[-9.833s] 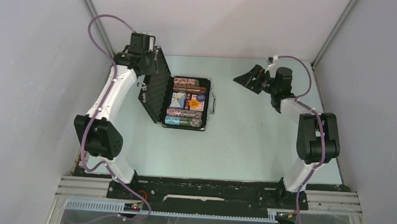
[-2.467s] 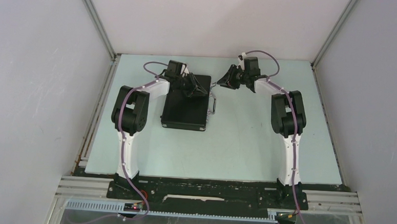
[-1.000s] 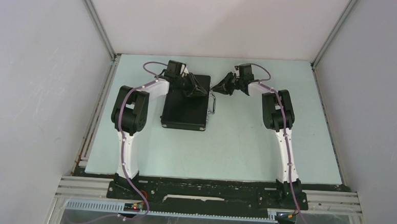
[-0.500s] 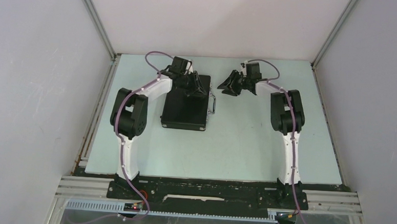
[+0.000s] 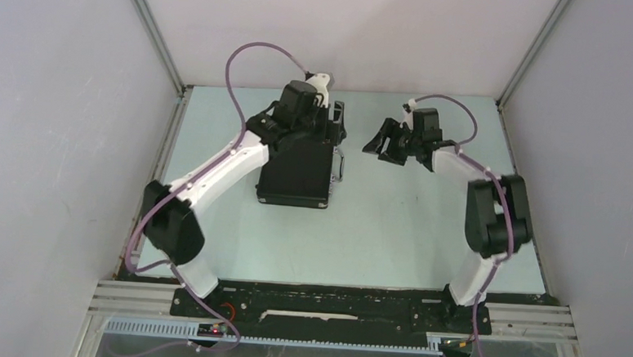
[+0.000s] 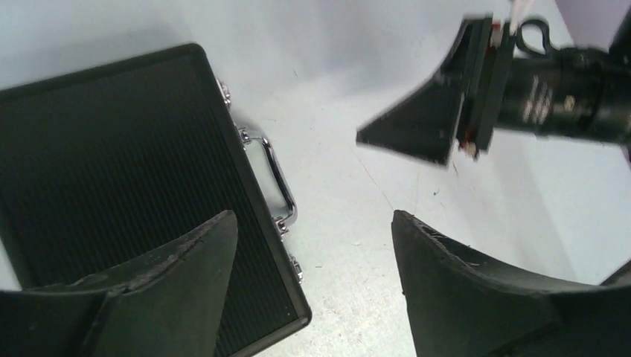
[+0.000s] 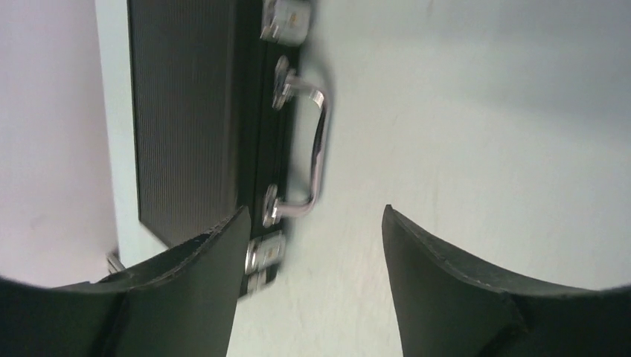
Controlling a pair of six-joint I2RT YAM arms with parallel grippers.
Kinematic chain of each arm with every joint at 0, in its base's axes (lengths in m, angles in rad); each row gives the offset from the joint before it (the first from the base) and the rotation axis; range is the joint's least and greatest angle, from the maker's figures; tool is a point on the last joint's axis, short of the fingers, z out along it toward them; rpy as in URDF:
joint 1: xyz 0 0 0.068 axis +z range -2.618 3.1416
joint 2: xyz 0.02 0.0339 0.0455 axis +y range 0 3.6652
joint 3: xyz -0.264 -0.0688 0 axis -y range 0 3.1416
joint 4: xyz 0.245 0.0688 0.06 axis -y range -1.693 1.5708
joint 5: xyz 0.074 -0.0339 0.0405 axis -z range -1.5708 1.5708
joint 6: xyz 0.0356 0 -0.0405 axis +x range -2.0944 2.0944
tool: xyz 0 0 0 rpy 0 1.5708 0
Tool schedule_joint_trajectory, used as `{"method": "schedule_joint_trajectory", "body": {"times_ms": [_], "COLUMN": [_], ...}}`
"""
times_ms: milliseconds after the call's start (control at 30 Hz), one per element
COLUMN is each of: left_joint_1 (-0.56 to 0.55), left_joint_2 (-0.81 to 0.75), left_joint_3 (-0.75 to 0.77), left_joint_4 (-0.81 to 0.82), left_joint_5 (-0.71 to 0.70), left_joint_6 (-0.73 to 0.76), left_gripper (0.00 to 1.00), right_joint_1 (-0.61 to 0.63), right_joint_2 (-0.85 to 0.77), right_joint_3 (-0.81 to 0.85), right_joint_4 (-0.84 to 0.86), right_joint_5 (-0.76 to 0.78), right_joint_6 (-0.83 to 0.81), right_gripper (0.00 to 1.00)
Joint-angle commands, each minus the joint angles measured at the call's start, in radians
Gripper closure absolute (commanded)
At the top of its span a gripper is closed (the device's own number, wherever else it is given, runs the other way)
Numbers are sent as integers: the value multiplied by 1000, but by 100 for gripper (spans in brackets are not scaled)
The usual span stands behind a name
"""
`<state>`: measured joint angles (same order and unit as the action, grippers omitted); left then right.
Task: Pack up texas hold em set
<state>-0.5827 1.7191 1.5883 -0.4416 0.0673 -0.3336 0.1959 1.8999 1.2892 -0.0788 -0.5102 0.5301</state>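
Since the frame half a second earlier, we record that the left arm (image 5: 215,169) has risen off the lid and its elbow has swung out to the left of the case. The right gripper (image 5: 378,145) has drawn back, further to the right of the handle. Against the oldest frame, where the lid stood open, it now lies shut.

Nearest us, both arm bases sit at the front of the pale green desk (image 5: 392,231). Beyond them the black case (image 5: 295,176) lies flat on the desk, left of centre, with its ribbed lid (image 6: 111,156) closed. We cannot see its contents.

On the right-hand side of the case the silver handle (image 7: 318,149) hangs just over the desk, free of both grippers. A silver latch (image 7: 286,18) sits on each side of the handle. Whether the latches are fastened cannot be told.

Over the far end of the case, the left gripper (image 6: 312,223) hangs above the handle side. Its fingers are spread wide and hold nothing, and it is clear of the lid.

To the right of the far end of the case, the right gripper points towards the handle side with a strip of bare desk between them. Its fingers are likewise spread apart and hold nothing.
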Motion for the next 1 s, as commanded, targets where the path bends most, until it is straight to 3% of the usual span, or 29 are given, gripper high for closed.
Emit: {"method": "schedule_joint_trajectory", "body": {"times_ms": [0,200,433,633,733,867,967], "left_joint_1": [-125,-329,-368,-381,-381,-381,-381], "left_joint_2": [-212,-418,-609,-731,-902,-1079,-1150], "left_joint_3": [-83,-175,-112,40,-46,-148,-152], "left_joint_4": [66,145,123,-57,-84,-196,-288], "left_joint_5": [-242,-583,-461,-415,-434,-624,-669], "left_joint_6": [170,329,258,176,152,112,98], "left_gripper": [15,2,0,0,0,0,0], "right_joint_1": [103,285,352,352,352,352,352], "right_joint_2": [-315,-729,-1240,-1319,-1329,-1340,-1352], "right_joint_3": [-135,-264,-243,-17,38,61,64], "right_joint_4": [-62,-375,-722,-987,-1038,-1033,-987], "right_joint_5": [206,503,621,687,687,690,659], "right_joint_6": [-112,-147,-108,-148,-156,-154,-166], "right_gripper": [22,12,0,0,0,0,0]}}
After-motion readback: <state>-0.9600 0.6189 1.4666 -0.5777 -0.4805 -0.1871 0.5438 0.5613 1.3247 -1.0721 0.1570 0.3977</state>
